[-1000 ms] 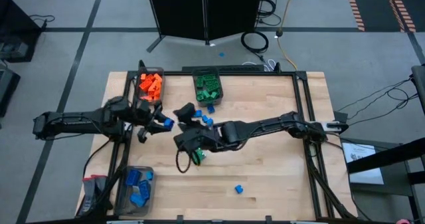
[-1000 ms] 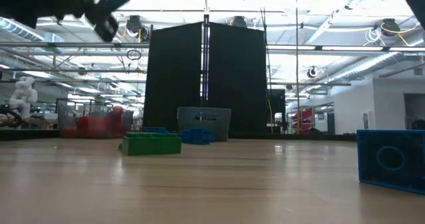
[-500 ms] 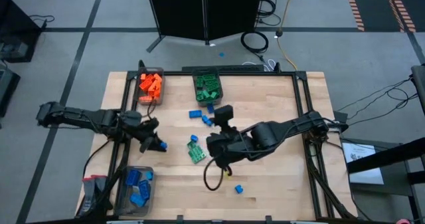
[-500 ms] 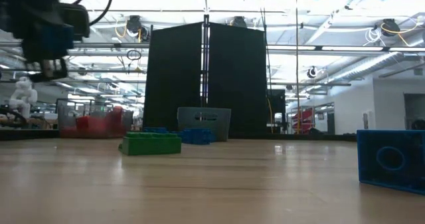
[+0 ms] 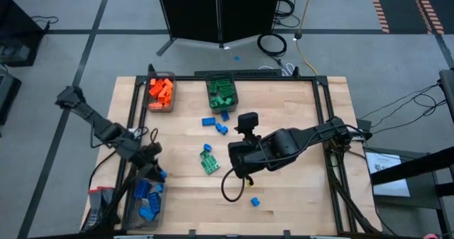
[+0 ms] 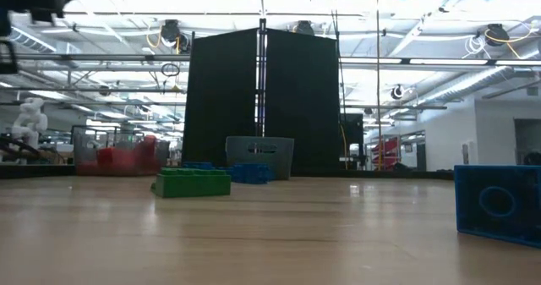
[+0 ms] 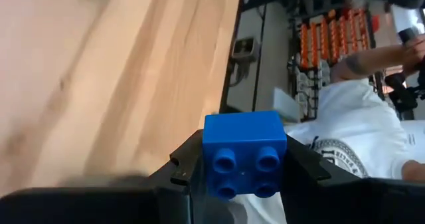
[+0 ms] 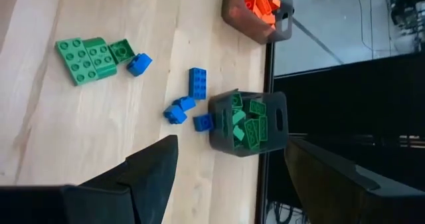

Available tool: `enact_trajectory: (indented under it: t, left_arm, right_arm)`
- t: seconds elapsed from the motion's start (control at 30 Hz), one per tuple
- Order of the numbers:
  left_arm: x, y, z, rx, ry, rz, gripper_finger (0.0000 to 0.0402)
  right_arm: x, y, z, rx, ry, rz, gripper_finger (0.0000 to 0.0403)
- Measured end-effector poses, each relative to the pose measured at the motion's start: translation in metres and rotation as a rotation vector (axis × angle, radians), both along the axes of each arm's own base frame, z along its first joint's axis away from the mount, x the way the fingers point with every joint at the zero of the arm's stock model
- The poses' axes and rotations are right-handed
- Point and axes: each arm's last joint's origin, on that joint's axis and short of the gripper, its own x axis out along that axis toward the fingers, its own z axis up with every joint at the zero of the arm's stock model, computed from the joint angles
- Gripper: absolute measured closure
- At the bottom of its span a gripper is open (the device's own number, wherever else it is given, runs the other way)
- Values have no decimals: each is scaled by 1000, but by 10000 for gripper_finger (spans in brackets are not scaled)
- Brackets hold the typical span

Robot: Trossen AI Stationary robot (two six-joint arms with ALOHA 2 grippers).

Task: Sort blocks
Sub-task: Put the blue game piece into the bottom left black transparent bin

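Three dark bins (image 5: 159,95) on wooden table (image 5: 298,168): orange blocks (image 5: 160,89) in far-left bin, green blocks (image 5: 222,91) in far-middle one, blue blocks (image 5: 146,196) in near-left one. Loose blues (image 5: 215,124) lie beside green bin. Green pieces (image 5: 208,162) with small blue at mid-table; lone blue block (image 5: 255,201) nearer front edge. Left gripper (image 7: 243,167) clamped on blue brick (image 7: 244,152), seemingly above near-left bin. Right gripper (image 8: 229,177) spread wide, empty, over mid-table beside green pieces. Person in white shirt (image 7: 345,151) beyond table.
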Motion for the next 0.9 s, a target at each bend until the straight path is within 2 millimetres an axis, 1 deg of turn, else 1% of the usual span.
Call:
enact_trajectory:
  t: [0.17,0.33,0.5,0.73,0.8,0.9]
  left_arm:
    - [-6,-19,-3,-4,122,-21,277]
    - [-8,-35,-11,150,227,-44,277]
    - [-10,-51,-13,282,326,-79,277]
    - [-12,-68,-7,412,475,-111,277]
    - [-13,-72,-5,427,509,-138,277]
    - [-13,-77,-7,440,532,-165,255]
  right_arm:
    - [-1,-1,-1,13,-2,-27,133]
    - [-1,-1,-1,18,-8,-35,133]
    - [-1,-1,-1,21,-10,-37,133]
    - [-1,-1,-1,40,-30,-63,133]
    - [-1,-1,-1,40,-30,-63,133]
    - [-1,-2,-1,41,-31,-67,133]
